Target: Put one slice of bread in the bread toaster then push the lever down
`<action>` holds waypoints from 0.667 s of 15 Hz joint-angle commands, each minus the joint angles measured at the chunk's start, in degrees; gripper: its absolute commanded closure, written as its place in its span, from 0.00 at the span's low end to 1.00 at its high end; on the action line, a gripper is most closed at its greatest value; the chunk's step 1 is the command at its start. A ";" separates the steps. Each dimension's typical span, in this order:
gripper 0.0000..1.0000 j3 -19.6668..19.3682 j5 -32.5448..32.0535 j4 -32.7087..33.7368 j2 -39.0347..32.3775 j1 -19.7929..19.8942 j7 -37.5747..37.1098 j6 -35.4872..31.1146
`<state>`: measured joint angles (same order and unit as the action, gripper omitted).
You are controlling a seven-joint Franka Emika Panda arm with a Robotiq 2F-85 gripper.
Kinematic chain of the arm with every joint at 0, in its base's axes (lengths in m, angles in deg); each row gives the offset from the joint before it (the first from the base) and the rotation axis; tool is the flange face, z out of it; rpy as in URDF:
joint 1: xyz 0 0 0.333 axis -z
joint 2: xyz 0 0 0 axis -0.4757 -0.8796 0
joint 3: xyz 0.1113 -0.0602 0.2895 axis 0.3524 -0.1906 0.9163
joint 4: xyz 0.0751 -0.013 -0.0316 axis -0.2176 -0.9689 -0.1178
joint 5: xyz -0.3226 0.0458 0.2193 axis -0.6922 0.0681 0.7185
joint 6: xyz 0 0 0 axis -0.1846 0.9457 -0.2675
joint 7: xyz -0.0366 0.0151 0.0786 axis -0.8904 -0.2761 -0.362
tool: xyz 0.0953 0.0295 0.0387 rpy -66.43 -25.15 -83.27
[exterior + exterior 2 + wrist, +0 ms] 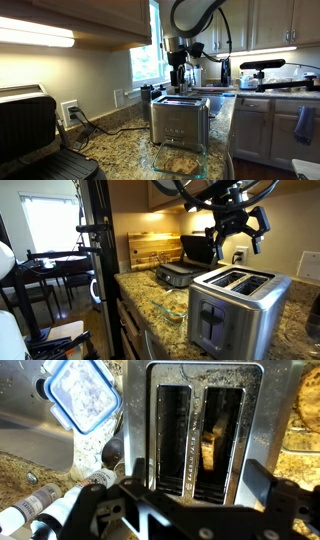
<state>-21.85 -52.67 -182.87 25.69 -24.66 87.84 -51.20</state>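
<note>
glass dish (157,152) with spare bread (182,160) at the front of the speckled granite worktop (115,135). behind it the bread toaster (180,120), slice of bread (212,448) in one slot. tool (178,82) hangs above it, jaws wide apart, empty. window (145,55) at the back.

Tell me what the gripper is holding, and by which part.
Nothing. The gripper hangs open above the bread toaster, jaws empty; a slice of bread sits in one slot, untouched.

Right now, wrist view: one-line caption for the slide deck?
Open gripper above the bread toaster, a slice of bread standing in one slot; blue-rimmed container alongside.
</note>
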 commanded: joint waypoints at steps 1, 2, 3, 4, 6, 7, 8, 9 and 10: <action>0.00 -0.70 1.36 -3.23 3.93 0.92 1.81 0.30; 0.00 -0.94 1.64 -3.51 3.95 1.04 2.29 0.22; 0.00 -1.14 1.95 -3.81 4.00 1.12 2.53 0.19; 0.00 -1.36 2.35 -4.19 4.07 1.21 2.83 0.14; 0.00 -1.63 3.00 -4.93 4.29 1.48 3.35 0.27; 0.00 -1.76 3.30 -5.34 4.52 1.58 3.63 0.26; 0.00 -1.90 3.30 -5.64 4.73 1.66 3.67 0.30; 0.00 -2.06 3.35 -5.96 5.01 1.76 3.79 0.33; 0.00 -2.26 3.36 -6.23 5.39 1.88 3.80 0.37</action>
<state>-23.85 -50.36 -185.84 27.27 -23.63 90.04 -51.12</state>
